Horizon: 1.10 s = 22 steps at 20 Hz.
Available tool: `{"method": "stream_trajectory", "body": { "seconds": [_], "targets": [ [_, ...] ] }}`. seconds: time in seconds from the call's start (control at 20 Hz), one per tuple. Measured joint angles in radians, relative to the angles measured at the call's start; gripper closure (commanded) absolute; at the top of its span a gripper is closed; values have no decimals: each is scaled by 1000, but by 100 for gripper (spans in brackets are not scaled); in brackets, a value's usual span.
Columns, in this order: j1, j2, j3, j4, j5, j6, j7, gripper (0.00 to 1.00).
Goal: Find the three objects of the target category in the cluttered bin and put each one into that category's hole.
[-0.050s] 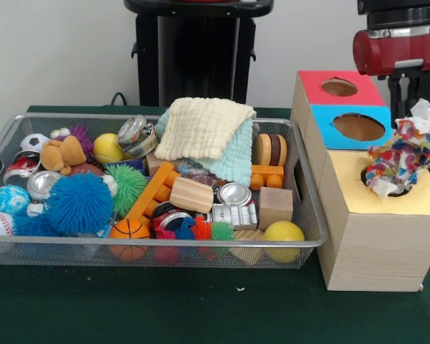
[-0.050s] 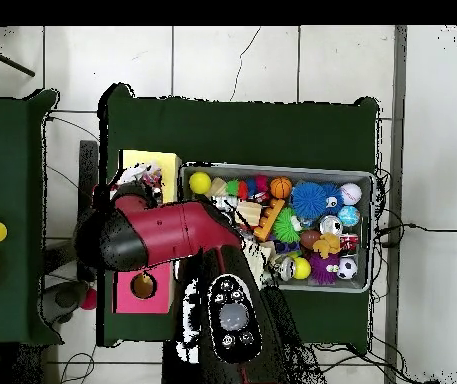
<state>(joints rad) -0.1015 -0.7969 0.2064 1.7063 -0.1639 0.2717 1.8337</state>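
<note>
A multicoloured cloth (image 1: pixel 405 154) sticks up out of the hole in the yellow top (image 1: pixel 423 197) of the wooden box and is partly pushed into it. My gripper (image 1: pixel 407 100) hangs just above and behind the cloth, its tips hidden by the fabric. In the wire bin (image 1: pixel 7 136), a cream knitted cloth (image 1: pixel 204 125) lies on a pale teal cloth (image 1: pixel 238 163) at the back middle. From overhead, the red arm (image 2: pixel 172 235) covers the middle of the box; the colourful cloth (image 2: pixel 152 180) shows beside the yellow end (image 2: pixel 157 160).
The box also has a blue-topped hole (image 1: pixel 358 127) and a red-topped hole (image 1: pixel 339 87). The bin holds balls, a blue spiky ball (image 1: pixel 79 203), metal tins (image 1: pixel 235 193), wooden blocks (image 1: pixel 274 206), a yellow ball (image 1: pixel 283 233). A second green table (image 2: pixel 12 220) stands left overhead.
</note>
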Motion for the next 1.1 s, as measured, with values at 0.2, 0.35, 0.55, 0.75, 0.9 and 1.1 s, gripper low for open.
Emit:
{"method": "stream_trajectory", "body": {
  "seconds": [0.2, 0.35, 0.55, 0.75, 0.9, 1.1],
  "targets": [
    [2, 0, -12, -19, -10, 2, 0, 100],
    [5, -1, -18, -35, -31, 15, 0, 100],
    [11, -5, -26, -73, -71, 60, 0, 100],
    [15, -10, -29, -98, -104, 98, 0, 100],
    [15, -15, -29, -116, -125, 121, 0, 100],
    [15, -24, -29, -131, -130, 131, 0, 0]
  ]
}}
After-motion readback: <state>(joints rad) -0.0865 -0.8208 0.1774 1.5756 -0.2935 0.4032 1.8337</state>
